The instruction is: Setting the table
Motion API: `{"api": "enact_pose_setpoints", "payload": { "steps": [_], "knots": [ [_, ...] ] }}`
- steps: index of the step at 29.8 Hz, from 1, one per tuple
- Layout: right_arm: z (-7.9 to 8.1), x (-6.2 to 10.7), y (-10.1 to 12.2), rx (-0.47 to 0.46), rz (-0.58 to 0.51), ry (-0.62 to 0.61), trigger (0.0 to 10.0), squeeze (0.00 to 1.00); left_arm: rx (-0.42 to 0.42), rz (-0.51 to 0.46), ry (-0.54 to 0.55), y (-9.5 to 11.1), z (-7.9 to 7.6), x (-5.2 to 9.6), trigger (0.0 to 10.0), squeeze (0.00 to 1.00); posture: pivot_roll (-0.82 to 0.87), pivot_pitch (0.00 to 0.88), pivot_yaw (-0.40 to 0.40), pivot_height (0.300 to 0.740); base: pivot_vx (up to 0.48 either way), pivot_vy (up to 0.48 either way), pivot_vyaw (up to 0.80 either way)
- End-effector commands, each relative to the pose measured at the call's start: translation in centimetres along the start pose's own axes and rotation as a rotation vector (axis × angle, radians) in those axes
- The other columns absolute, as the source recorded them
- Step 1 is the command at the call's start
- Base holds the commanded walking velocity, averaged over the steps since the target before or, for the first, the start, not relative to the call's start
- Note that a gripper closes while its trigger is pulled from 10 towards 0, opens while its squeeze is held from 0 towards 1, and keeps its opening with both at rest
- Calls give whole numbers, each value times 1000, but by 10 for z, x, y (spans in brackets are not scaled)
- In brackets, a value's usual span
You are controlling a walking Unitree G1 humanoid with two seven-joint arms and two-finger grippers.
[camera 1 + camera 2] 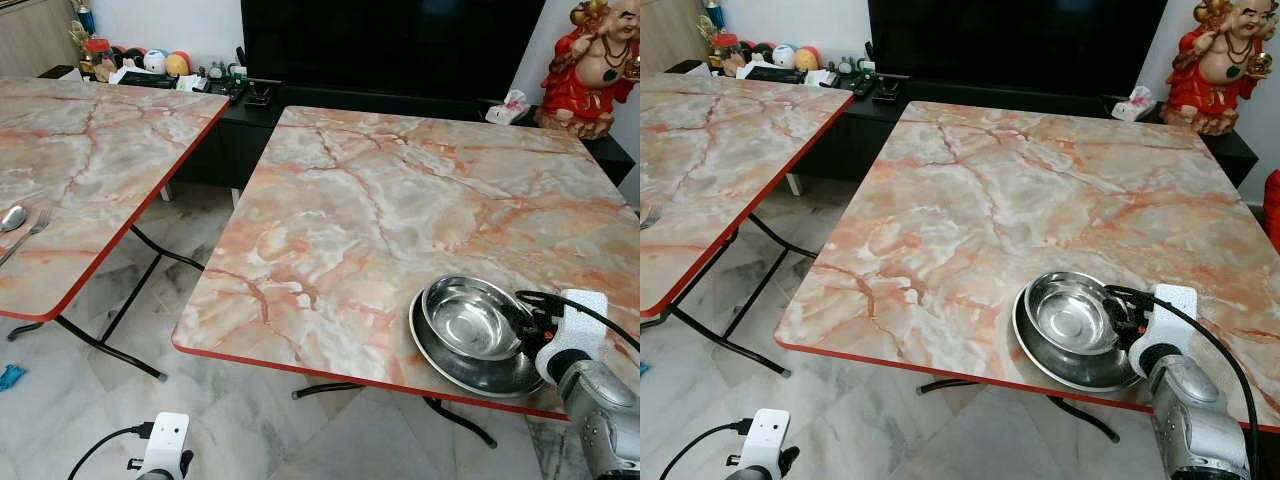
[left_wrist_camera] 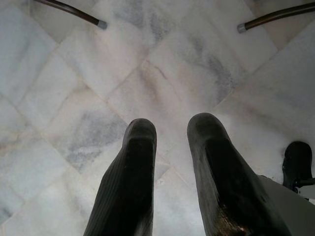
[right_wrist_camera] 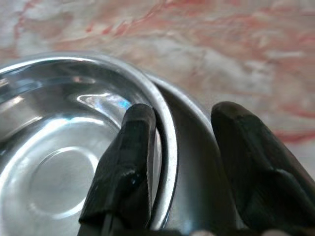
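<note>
Right gripper (image 3: 179, 162) sat near the middle of the marble-topped table's near edge, its two black fingers parted with one finger (image 3: 125, 167) inside the steel bowl (image 1: 470, 318) and the other outside, straddling the rim; whether they pressed the rim could not be told. Left gripper (image 2: 170, 172) hung low over the pale marble floor (image 2: 74, 98), fingers apart and holding nothing, with two table feet ahead of it.

A second marble table (image 1: 80, 170) with a red edge stood to the left, apart from the first across a strip of floor. Behind both ran a dark low cabinet with a black screen (image 1: 390, 40) above it and a red figurine (image 1: 595, 65) at its right end; small clutter lay on its left end.

The bowl rested inside a wider steel plate (image 1: 470, 375), both upright and open side up, close to the table's near edge. Being round, neither showed a long axis. A spoon (image 1: 10, 218) and fork (image 1: 30, 230) lay side by side near the left table's near right corner, their heads pointing away from the robot.
</note>
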State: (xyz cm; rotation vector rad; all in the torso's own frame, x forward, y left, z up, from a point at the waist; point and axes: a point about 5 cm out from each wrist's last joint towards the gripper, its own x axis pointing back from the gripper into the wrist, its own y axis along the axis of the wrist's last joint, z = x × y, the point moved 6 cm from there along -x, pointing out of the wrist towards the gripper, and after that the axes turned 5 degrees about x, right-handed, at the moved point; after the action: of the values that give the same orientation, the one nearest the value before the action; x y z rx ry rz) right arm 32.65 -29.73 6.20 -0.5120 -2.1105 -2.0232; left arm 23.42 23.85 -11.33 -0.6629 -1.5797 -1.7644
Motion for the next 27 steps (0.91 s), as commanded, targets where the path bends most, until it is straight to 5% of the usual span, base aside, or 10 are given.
{"api": "enact_pose_setpoints", "payload": {
  "steps": [1, 8, 16, 17, 20, 27],
  "knots": [
    [-6, 0, 12, 19, -47, -30, 10000, 0, 4, 28, 1, -6, 1, 1, 10000, 0, 60, 0, -32, 740, 0, 0, 0],
    [-2, 10, 61, -4, -325, -58, 10000, 0, 4, 26, 0, -7, -1, 1, 10000, 0, 59, 0, -32, 740, 0, 0, 0],
    [-2, 23, 60, 42, -428, -180, 10000, 0, 62, 23, 31, -8, 1, 1, 10000, 0, 59, 0, -31, 740, 0, 0, 0],
    [17, 27, 60, 93, -494, -184, 10000, 0, 75, 18, 36, -7, 3, 1, 10000, 0, 68, 0, -32, 740, 0, 0, 0],
    [32, 28, 64, 141, -539, -156, 10000, 0, 73, 12, 28, -5, 4, 1, 10000, 0, 72, 0, -33, 740, 0, 0, 0],
    [55, 25, 56, 61, -557, -125, 10000, 0, 42, 6, 12, -3, 8, 1, 10000, 0, 101, 0, -26, 740, 0, 0, 0]
  ]
}}
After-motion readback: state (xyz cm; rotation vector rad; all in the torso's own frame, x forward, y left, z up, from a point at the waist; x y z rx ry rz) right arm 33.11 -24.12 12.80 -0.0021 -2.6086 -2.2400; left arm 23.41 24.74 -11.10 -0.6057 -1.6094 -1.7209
